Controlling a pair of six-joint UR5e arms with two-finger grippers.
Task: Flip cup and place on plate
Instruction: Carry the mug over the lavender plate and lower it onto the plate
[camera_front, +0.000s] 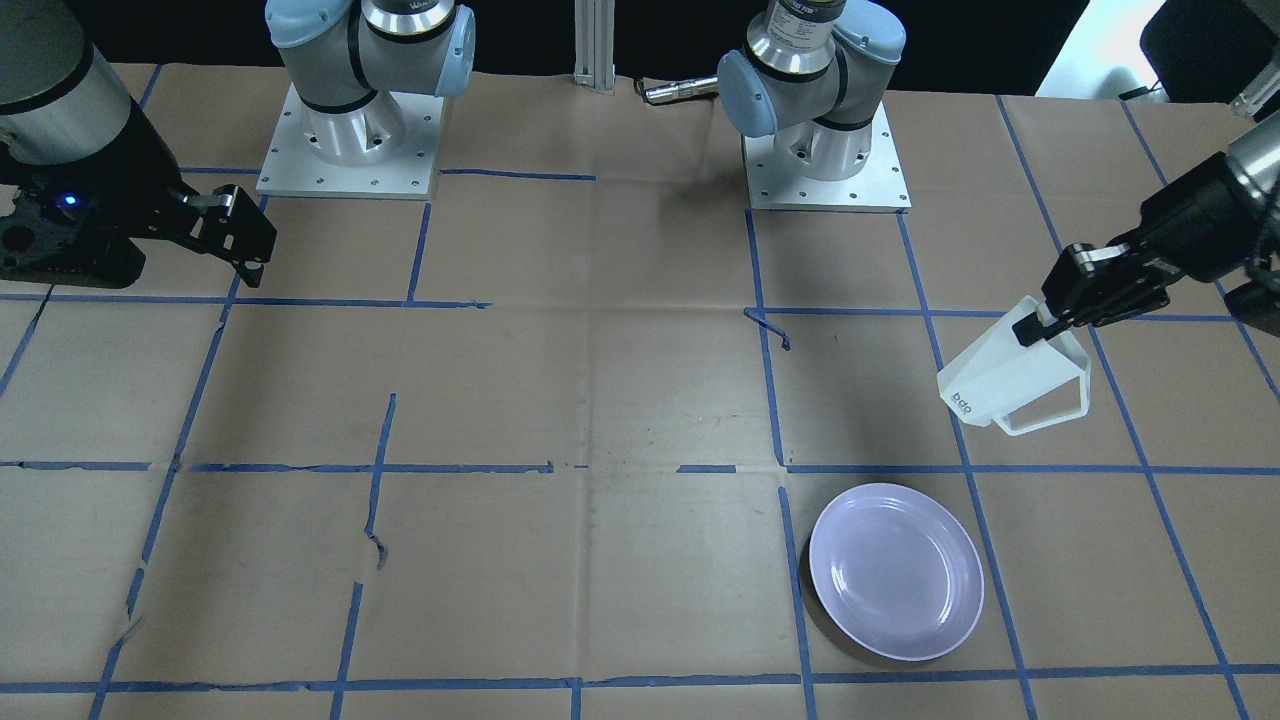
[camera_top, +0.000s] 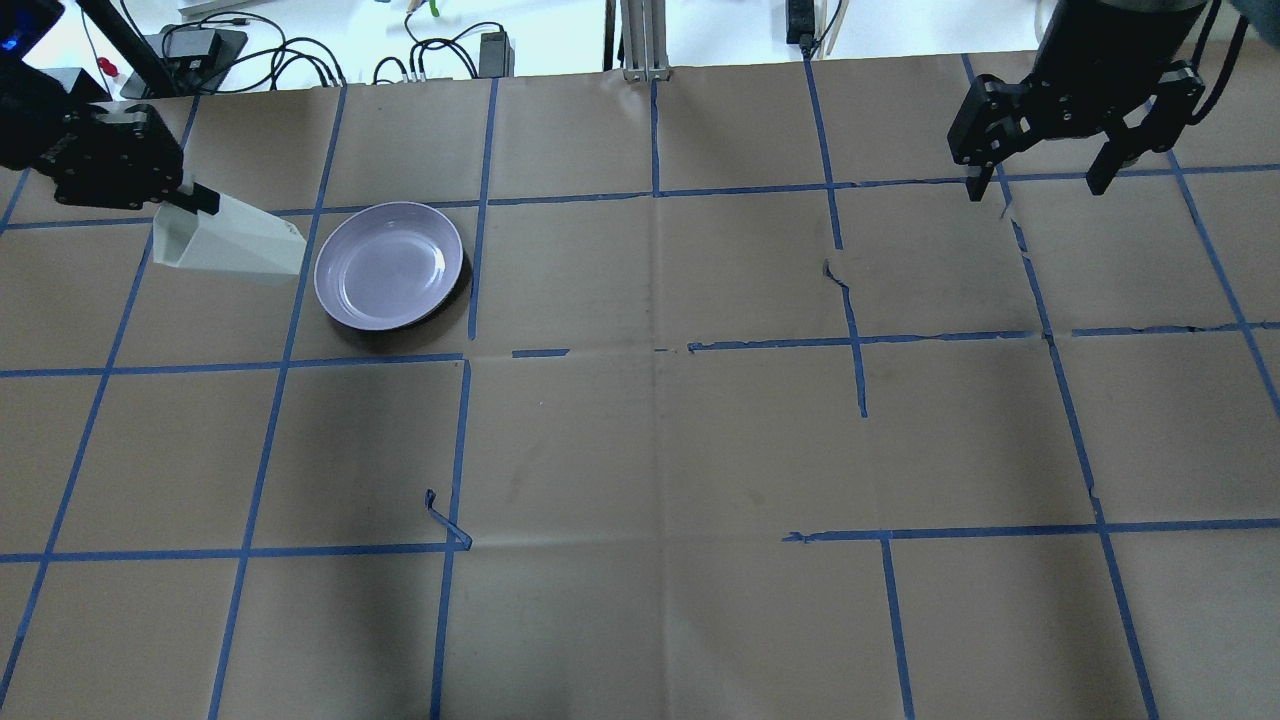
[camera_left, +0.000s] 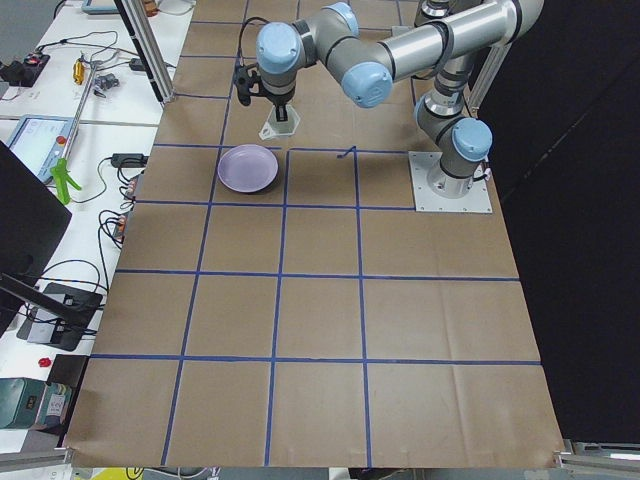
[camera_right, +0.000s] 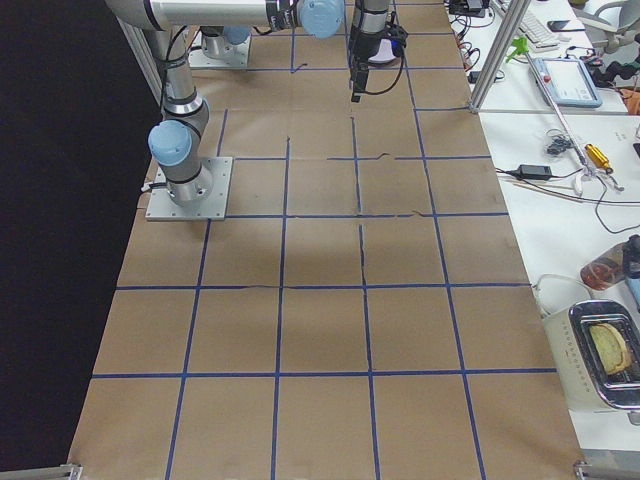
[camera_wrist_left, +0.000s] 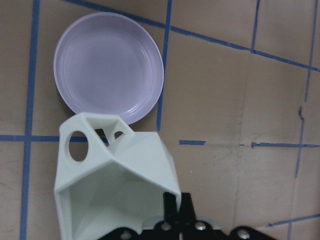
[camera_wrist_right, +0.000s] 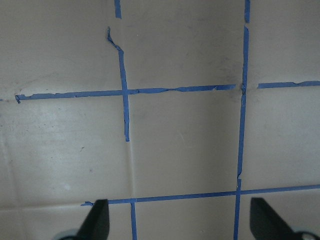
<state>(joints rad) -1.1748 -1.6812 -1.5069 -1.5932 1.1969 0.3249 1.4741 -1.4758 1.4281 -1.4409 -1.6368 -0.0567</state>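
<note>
The white faceted cup (camera_front: 1000, 370) hangs tilted above the table in my left gripper (camera_front: 1035, 325), which is shut on its rim wall. Its logo base points toward the table's middle and its handle hangs low. In the overhead view the cup (camera_top: 235, 245) is just left of the lavender plate (camera_top: 390, 265), apart from it. The left wrist view looks into the cup's open mouth (camera_wrist_left: 115, 185), with the plate (camera_wrist_left: 107, 65) beyond the handle. The plate (camera_front: 895, 570) is empty. My right gripper (camera_top: 1037, 188) is open and empty, far off at the other side (camera_front: 240, 240).
Brown paper with a blue tape grid covers the table (camera_top: 660, 430). A loose curl of tape (camera_top: 445, 520) sticks up near the left-centre. The two arm bases (camera_front: 350, 130) (camera_front: 825, 150) stand at the robot's edge. Cables (camera_top: 420, 50) and a metal post (camera_top: 645, 40) lie beyond the far edge.
</note>
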